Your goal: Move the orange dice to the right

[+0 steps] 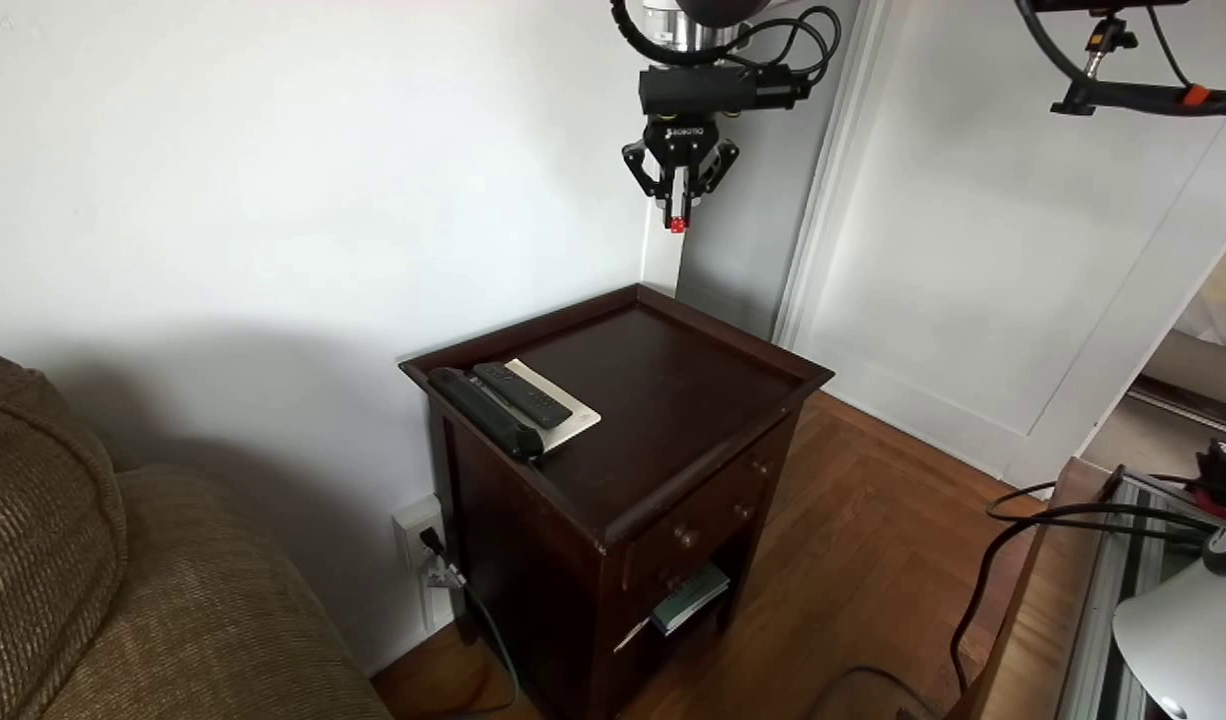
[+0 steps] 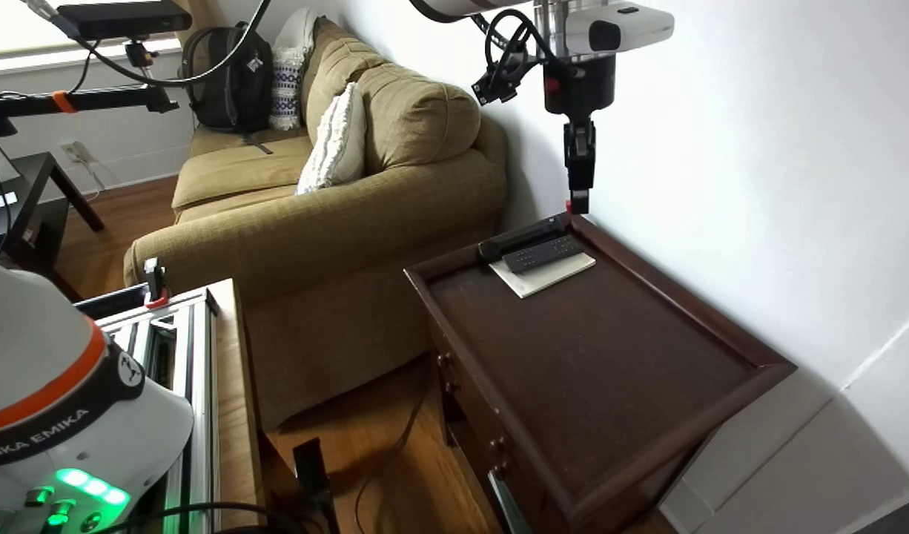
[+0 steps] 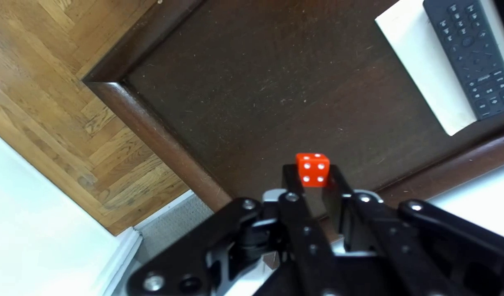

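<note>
The orange dice (image 3: 313,169) is a small orange-red cube with white dots. My gripper (image 3: 313,177) is shut on it, with one black fingertip on each side. In an exterior view the dice (image 1: 678,225) shows as a red speck at the tips of my gripper (image 1: 677,212), which points down and is well above the cabinet top. In an exterior view the dice (image 2: 569,207) shows beside the fingertips of my gripper (image 2: 579,202), which partly hide it. The dark wooden cabinet top (image 1: 663,370) has a raised rim and lies below the dice.
A black remote (image 1: 523,393) lies on a white booklet (image 1: 573,425) at one side of the cabinet top, beside a longer black device (image 1: 483,412). A white wall (image 2: 758,185) stands close behind the cabinet. A brown sofa (image 2: 313,230) stands beside it.
</note>
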Tool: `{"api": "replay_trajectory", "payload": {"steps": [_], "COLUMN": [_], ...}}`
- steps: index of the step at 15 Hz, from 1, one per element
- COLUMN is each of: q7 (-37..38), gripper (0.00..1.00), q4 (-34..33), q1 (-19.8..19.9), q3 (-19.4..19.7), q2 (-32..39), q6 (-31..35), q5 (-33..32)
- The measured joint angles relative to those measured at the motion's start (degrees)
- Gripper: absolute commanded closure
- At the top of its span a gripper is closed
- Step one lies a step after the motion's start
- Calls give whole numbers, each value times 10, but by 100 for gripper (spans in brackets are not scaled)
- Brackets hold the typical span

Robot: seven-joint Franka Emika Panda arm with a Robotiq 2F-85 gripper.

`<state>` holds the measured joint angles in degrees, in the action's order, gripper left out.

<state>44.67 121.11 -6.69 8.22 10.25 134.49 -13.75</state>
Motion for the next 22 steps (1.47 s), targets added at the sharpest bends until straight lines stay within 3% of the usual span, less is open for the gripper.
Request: {"api": "replay_trajectory", "payload": {"steps": [6,7,22], "q7": [0,0,0], "gripper": [3,0,0], "q4": [10,10,11], "q1": [19,21,31], "q3": [-2,-3,-5], "q2": [0,0,-4], "q6": [0,0,0], "q5": [0,0,0]}}
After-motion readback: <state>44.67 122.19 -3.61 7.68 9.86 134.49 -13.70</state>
